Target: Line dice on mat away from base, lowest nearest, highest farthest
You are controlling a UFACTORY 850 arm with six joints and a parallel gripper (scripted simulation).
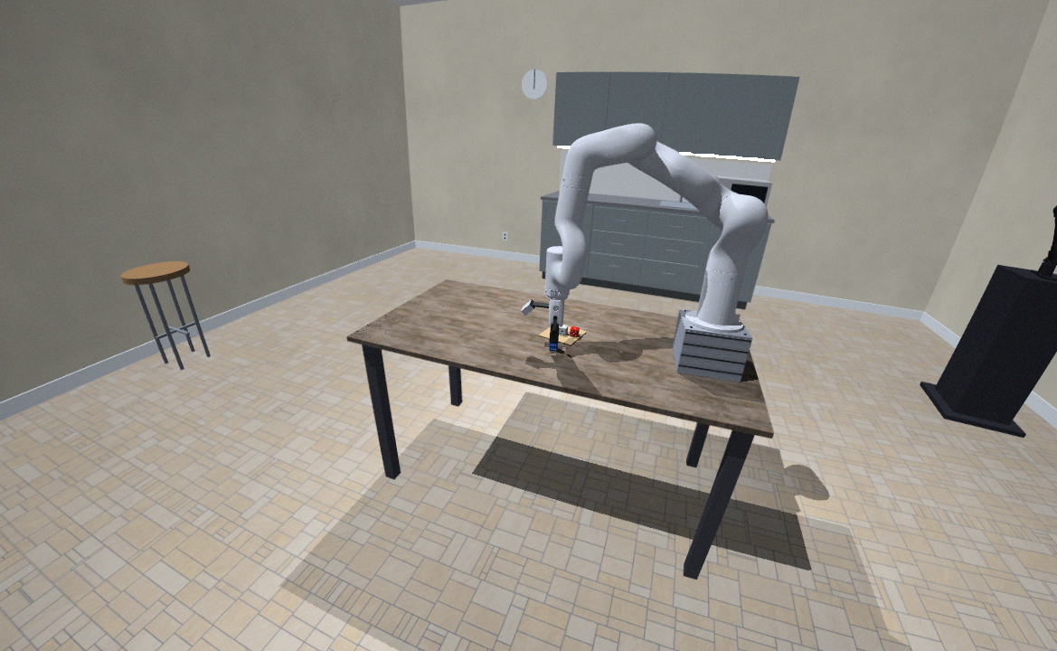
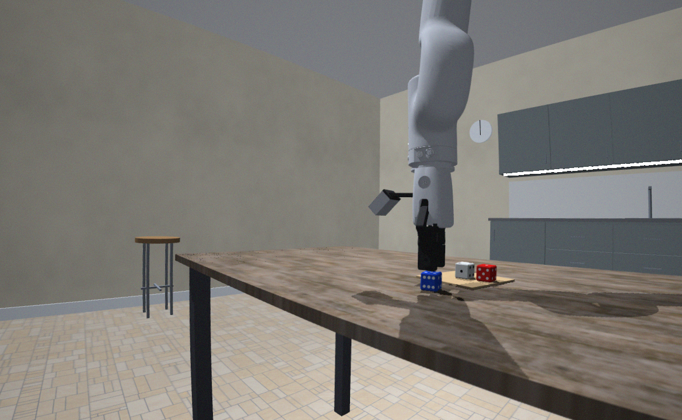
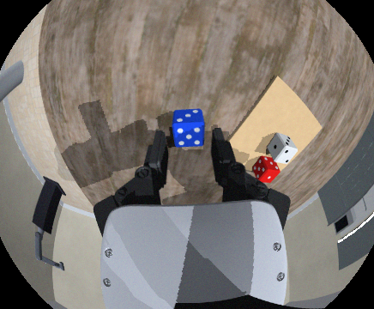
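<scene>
A blue die (image 1: 553,346) (image 2: 430,280) (image 3: 189,127) lies flat on the bare table, just off the near corner of the tan mat (image 1: 571,339) (image 2: 472,283) (image 3: 279,112). A white die (image 1: 564,329) (image 2: 464,269) (image 3: 282,148) and a red die (image 1: 574,330) (image 2: 485,272) (image 3: 265,168) stand side by side on the mat. My gripper (image 1: 553,333) (image 2: 430,266) (image 3: 189,141) points straight down right above the blue die. Its fingers stand half open, both still above the die, and do not touch it.
The wooden table (image 1: 450,324) (image 2: 332,282) carries the arm's grey base block (image 1: 712,348) at its right end. A stool (image 1: 161,311) (image 2: 157,271) stands on the floor well to the left. A black stand (image 1: 1009,348) is far right.
</scene>
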